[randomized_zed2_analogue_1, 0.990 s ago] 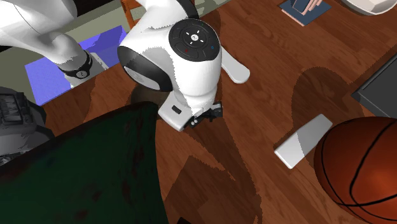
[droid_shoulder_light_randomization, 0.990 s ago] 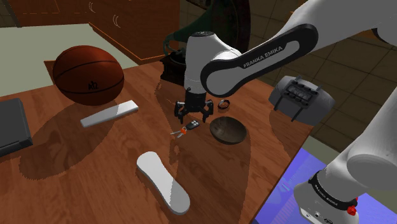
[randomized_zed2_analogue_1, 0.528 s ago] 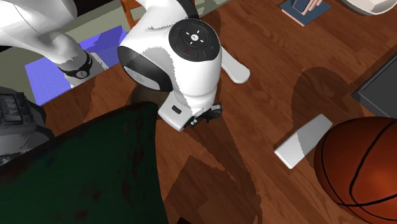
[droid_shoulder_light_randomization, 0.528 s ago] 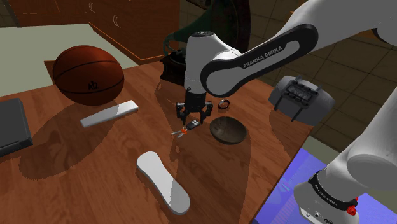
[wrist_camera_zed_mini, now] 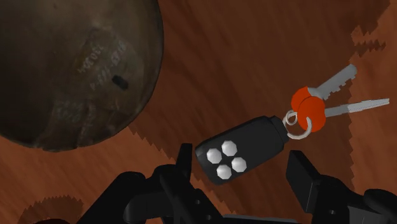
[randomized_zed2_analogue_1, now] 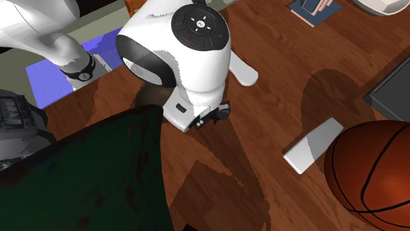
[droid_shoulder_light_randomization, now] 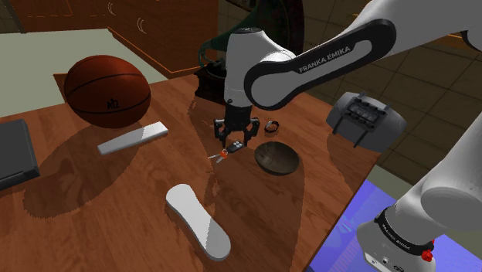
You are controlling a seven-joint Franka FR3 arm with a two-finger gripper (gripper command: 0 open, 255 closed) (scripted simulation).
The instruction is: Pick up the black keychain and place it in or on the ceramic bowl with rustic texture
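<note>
Lifted slightly since a second ago, the gripper [droid_shoulder_light_randomization: 235, 144] clasps the keychain [wrist_camera_zed_mini: 245, 151] by its black fob, with the orange-capped keys dangling just above the table [droid_shoulder_light_randomization: 116, 193]. The dark bowl [droid_shoulder_light_randomization: 276, 158] sits just beside the fingers, bare wood between them. A small ring [droid_shoulder_light_randomization: 271, 126] lies just past the bowl. Farther out are a white bar [droid_shoulder_light_randomization: 133, 137], a white slab [droid_shoulder_light_randomization: 198, 221] and a basketball [droid_shoulder_light_randomization: 106, 90].

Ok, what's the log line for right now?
gripper: shut on keychain | keychain: beside bowl, not in it | bowl: empty
</note>
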